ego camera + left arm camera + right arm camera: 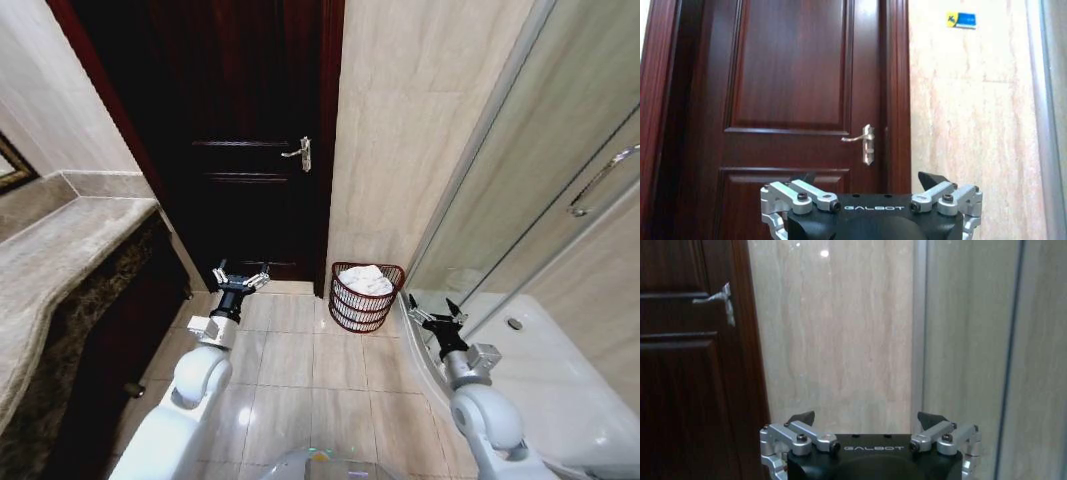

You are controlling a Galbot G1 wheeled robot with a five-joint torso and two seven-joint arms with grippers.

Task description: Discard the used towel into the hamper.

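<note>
While both arms hang low over the tiled floor, the dark wooden door stands shut ahead, stone counter along the left. Hamper sits on the floor against the wall beside the door frame, white towel inside it. Left gripper faces the door, jaws spread, empty. Right gripper just right of the hamper, jaws spread, empty.

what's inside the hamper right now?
A crumpled white towel fills the top of the hamper. Anything beneath it is covered. Left gripper and right gripper hang open, apart from it.
</note>
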